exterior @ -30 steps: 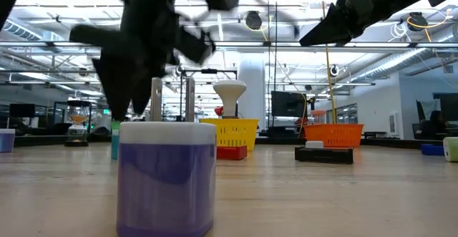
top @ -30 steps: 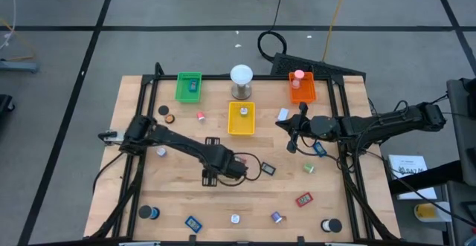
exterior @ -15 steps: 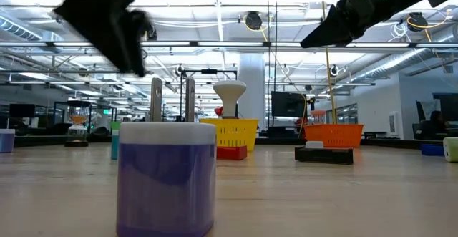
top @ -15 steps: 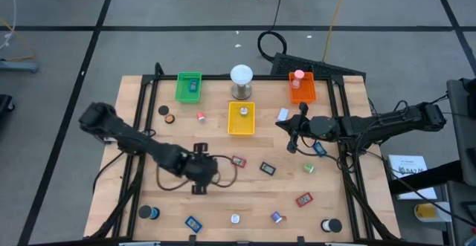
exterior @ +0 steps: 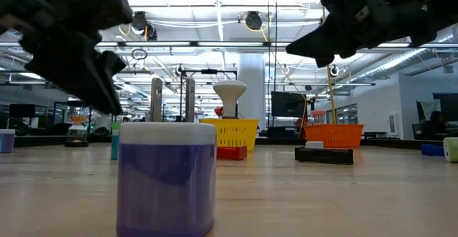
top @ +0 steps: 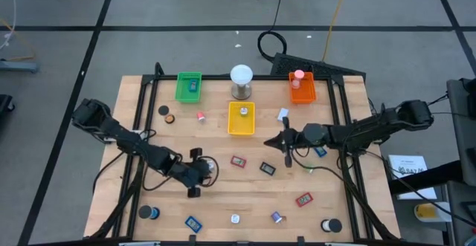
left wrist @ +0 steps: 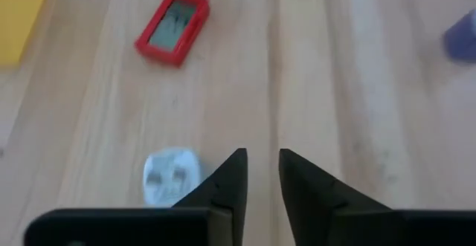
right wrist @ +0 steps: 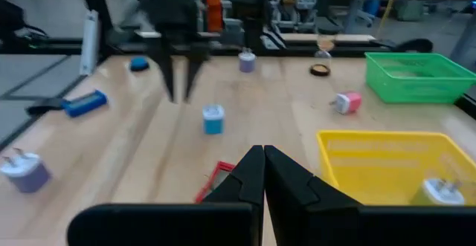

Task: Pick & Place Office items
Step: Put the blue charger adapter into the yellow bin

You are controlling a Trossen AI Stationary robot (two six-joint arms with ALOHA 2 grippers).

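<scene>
- The left gripper (top: pixel 199 173), lower left of centre in the high view, has shifted slightly toward the table's bottom edge over the last second; its dark wedge fingers (left wrist: pixel 229 177) are narrowed to a slim gap with nothing between them, just beside a pale blue-white plug-like piece (left wrist: pixel 172 175) on the wood.
- A flat red-framed rectangular piece (top: pixel 238 160) lies at centre on the pale, grained plank table (top: pixel 245 201), unmoved.
- The office items lie scattered: a blue rectangle (top: pixel 193 222), a purple-and-white cylinder (top: pixel 276 217), and a black roll (top: pixel 332 225) along the bottom edge.
- The right gripper (top: pixel 285 141), right of centre, has swung down and left since earlier; its fingers are pressed together, empty.
</scene>
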